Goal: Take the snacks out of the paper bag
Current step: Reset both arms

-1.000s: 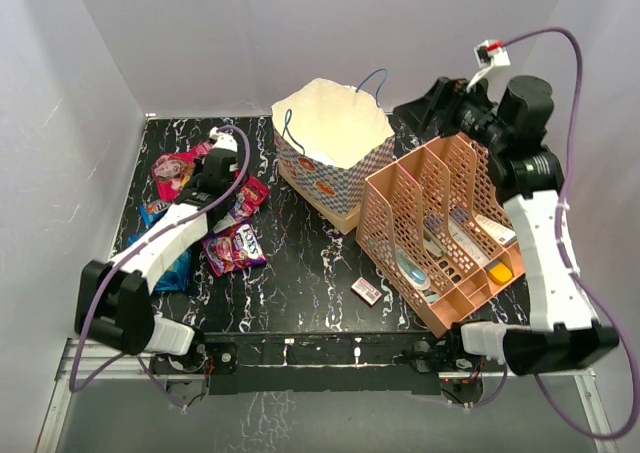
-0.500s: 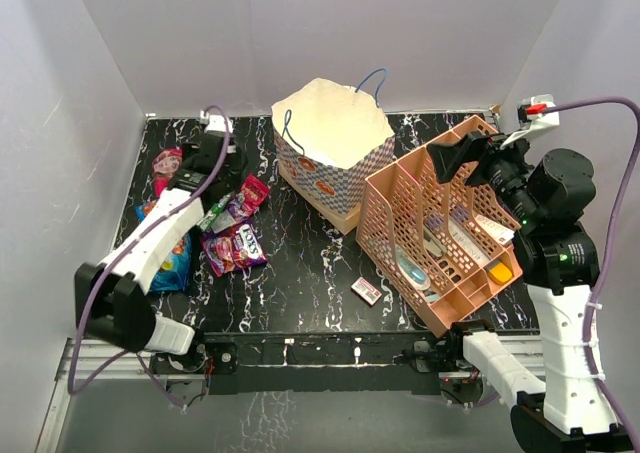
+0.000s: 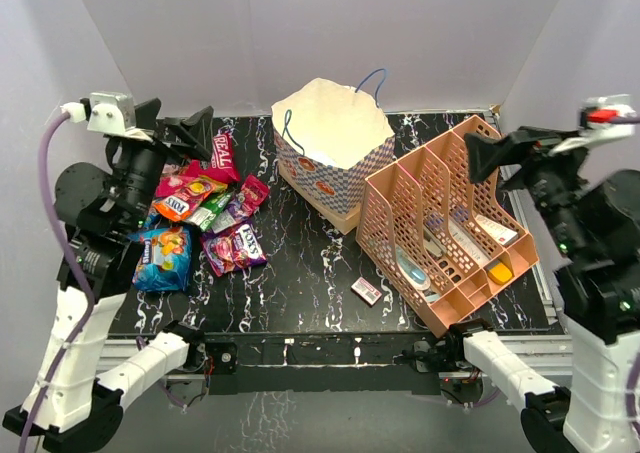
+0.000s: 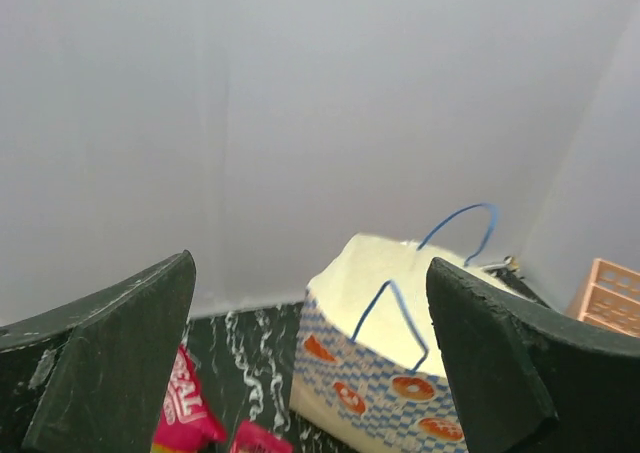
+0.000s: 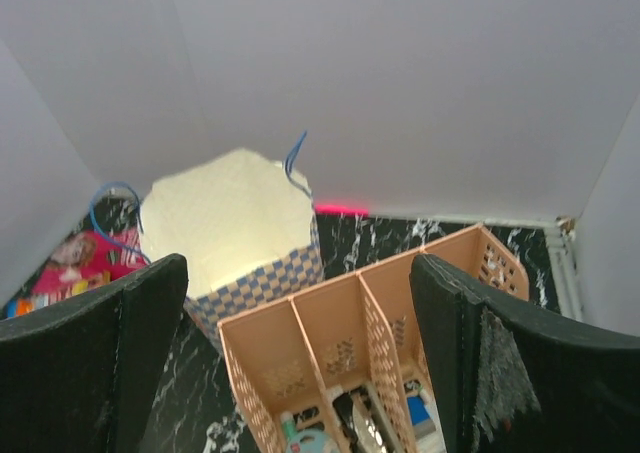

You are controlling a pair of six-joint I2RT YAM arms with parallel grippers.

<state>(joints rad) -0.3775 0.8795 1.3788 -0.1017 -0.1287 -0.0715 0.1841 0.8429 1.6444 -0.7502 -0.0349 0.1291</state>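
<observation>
The blue-and-white checkered paper bag (image 3: pixel 330 148) stands upright at the back middle of the table, its white inside showing and nothing visible in it. The snacks (image 3: pixel 205 218) lie in a heap left of it: a blue chip bag (image 3: pixel 163 258), a pink-red bag (image 3: pixel 222 153) and purple packs (image 3: pixel 235 245). My left gripper (image 3: pixel 175 123) hangs open above the heap's far left, holding nothing. Its wrist view shows the paper bag (image 4: pixel 400 373) and the pink-red bag (image 4: pixel 185 403) between its fingers. My right gripper (image 3: pixel 515 151) is open and empty, high over the rack, looking down on the paper bag (image 5: pixel 235 228).
A peach perforated file rack (image 3: pixel 440 233) with orange and white items stands right of the bag, touching or nearly touching it. A small white-pink box (image 3: pixel 366 291) lies in front of the rack. White walls close in the table on three sides.
My left gripper opened, let go at the snack heap, and rose back to the left. My right arm pulled up and away from behind the rack to the right.
</observation>
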